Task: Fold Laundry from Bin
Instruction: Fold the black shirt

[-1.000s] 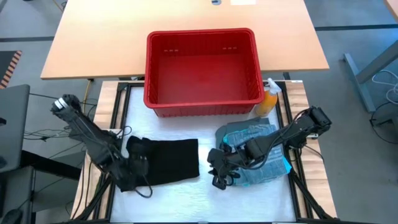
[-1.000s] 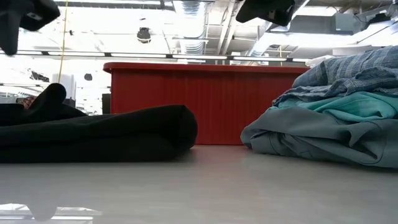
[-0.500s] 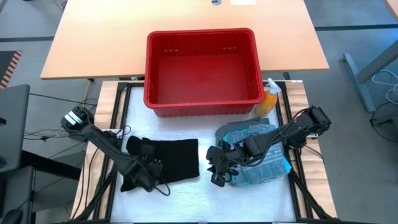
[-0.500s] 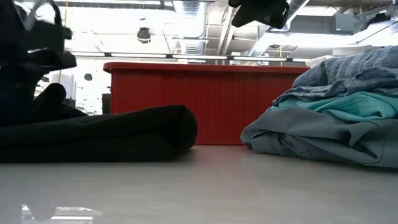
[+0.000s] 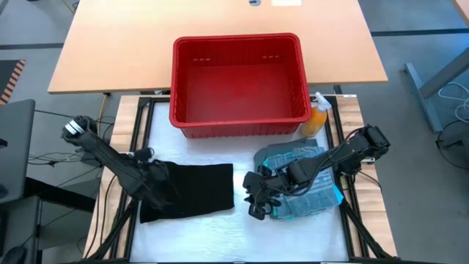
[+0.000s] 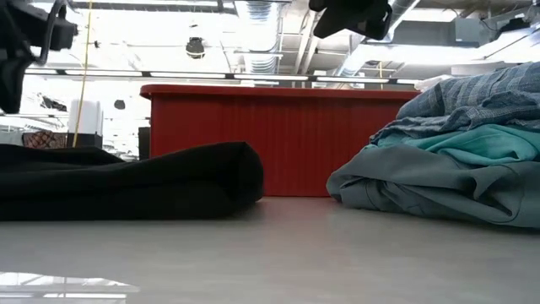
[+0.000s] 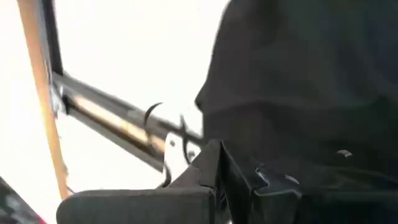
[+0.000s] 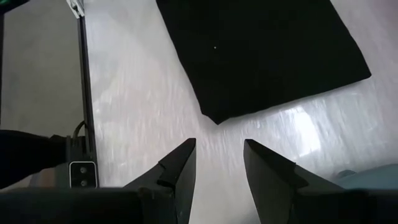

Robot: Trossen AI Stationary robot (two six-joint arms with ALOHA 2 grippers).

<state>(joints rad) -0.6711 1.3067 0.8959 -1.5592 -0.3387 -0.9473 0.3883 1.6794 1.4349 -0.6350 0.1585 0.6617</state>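
now left claw clenched empty above black garment; right claw parted beside it.

The white table bears the red bin, black garment and folded pile.

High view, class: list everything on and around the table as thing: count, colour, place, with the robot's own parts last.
Bin: one, red, far side of the mat, empty.
Black garment: one, black, left of the mat.
Folded laundry pile: one stack, blue-grey striped over teal and grey-green, right.
Spray bottle: one, orange, beside the bin's right corner.
Wooden table: one, tan, behind.
Left pincer: shut and empty, above the black garment.
Right pincer: open, above the mat beside the pile.
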